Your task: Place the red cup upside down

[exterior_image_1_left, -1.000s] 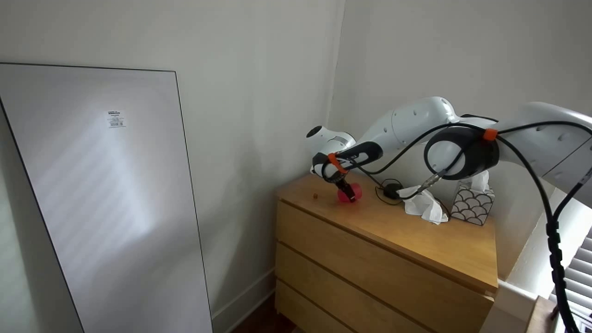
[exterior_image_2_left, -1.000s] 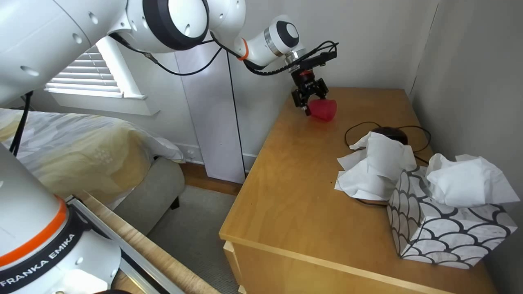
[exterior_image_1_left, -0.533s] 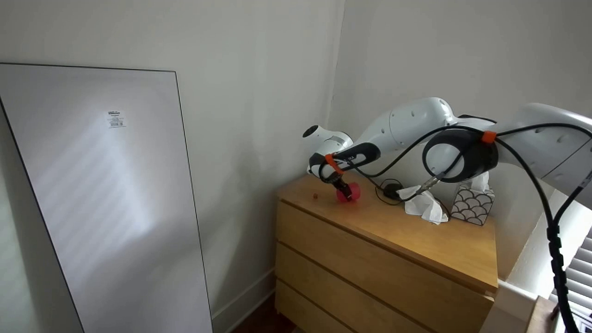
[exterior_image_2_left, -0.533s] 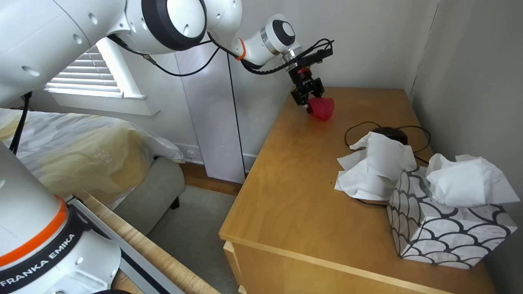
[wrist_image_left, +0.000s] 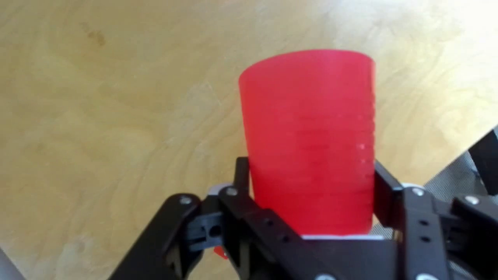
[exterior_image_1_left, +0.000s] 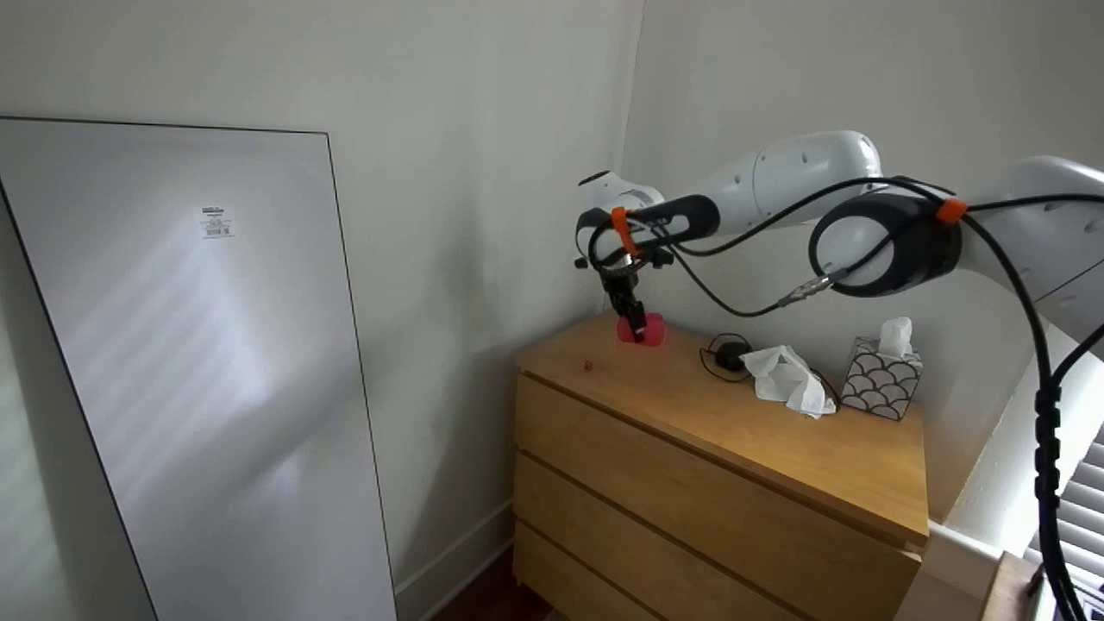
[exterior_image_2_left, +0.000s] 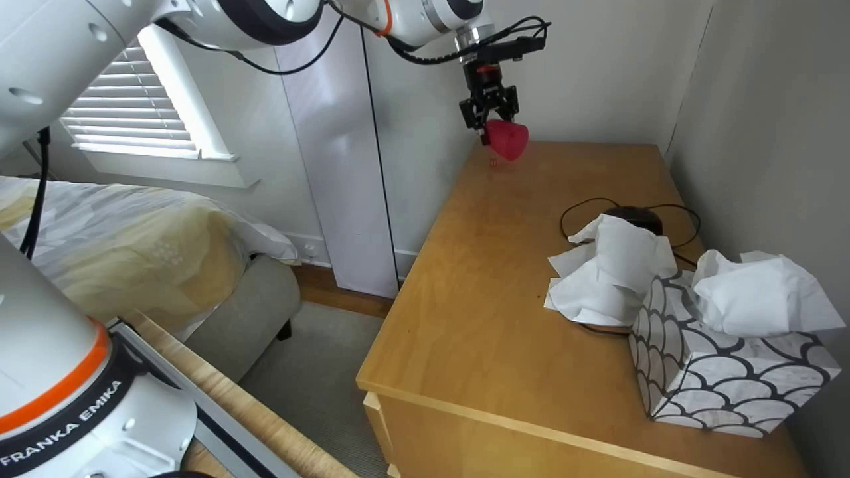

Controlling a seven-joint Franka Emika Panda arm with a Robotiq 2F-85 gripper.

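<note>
The cup has just risen higher over the dresser, pinched by its sides in the gripper and hanging tilted, so I'd say the turn mouth-down is still to come.

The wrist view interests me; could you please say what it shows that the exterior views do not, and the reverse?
Only the wrist view plainly shows both fingers of the hand against opposite sides of the red cup.

Only the exterior views show the tissue box, the loose tissue, the black corded object and the robot's white arm.

All of them share the hand, the red cup, the wooden dresser top and a small red object on it, partly hidden in the wrist view.
</note>
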